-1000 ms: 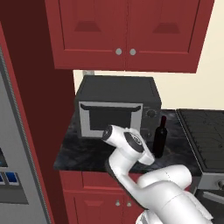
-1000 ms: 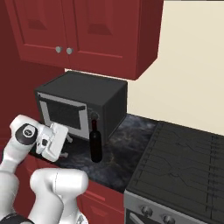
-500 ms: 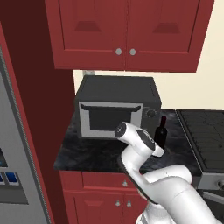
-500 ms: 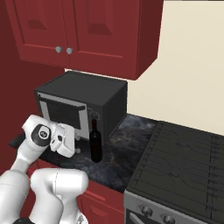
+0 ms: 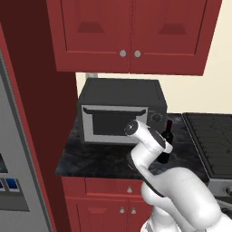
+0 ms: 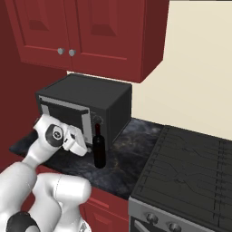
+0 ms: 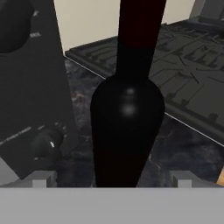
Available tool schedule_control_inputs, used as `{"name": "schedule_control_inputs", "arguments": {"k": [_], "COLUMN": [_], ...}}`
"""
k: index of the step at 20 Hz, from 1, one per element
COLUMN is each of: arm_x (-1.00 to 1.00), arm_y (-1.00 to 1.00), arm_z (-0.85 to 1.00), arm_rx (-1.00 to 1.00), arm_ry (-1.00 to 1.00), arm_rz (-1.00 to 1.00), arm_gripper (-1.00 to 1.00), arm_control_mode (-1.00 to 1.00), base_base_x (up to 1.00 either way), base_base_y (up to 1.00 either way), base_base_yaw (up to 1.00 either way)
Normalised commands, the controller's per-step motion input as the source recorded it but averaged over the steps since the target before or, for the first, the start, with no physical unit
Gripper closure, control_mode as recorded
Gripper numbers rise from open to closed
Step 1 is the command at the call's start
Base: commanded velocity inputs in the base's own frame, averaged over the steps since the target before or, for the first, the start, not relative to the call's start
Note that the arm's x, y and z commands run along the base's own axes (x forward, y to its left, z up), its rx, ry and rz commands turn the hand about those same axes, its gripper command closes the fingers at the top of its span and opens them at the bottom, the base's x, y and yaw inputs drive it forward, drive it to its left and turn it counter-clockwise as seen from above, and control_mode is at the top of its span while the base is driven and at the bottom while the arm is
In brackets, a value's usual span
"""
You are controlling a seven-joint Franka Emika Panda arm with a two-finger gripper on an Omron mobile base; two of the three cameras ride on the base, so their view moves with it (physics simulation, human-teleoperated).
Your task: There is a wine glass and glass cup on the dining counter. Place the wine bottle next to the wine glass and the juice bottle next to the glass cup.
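Dark marbled counter (image 6: 131,154): wine bottle (image 6: 99,148), no readable label, just before open jaws.

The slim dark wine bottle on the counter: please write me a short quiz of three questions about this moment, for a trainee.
1. True or false: the slim, almost black wine bottle stands upright on the black marbled counter.
2. Multiple choice: what stands directly behind the bottle? A) the dark grey microwave oven B) a sink C) a toaster
3. Fill in: the white arm's gripper has its jaws ____, with the bottle centred close before them in the hand view.

Key: 1 true; 2 A; 3 open
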Motion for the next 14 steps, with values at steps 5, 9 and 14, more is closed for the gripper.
{"name": "schedule_control_inputs", "arguments": {"k": [5, 9, 14], "arm_x": [-0.08, -0.07, 0.00], "arm_y": [-0.09, -0.01, -0.19], "arm_z": [-0.23, -0.21, -0.15], "arm_rx": [-0.02, -0.05, -0.05], "arm_ry": [0.02, 0.00, 0.00], "arm_rz": [0.02, 0.00, 0.00], "arm_gripper": [-1.00, -1.00, -1.00], "arm_control_mode": [-1.00, -1.00, -1.00], "base_base_x": [0.00, 0.00, 0.00], "base_base_y": [0.00, 0.00, 0.00], "base_base_yaw": [0.00, 0.00, 0.00]}}
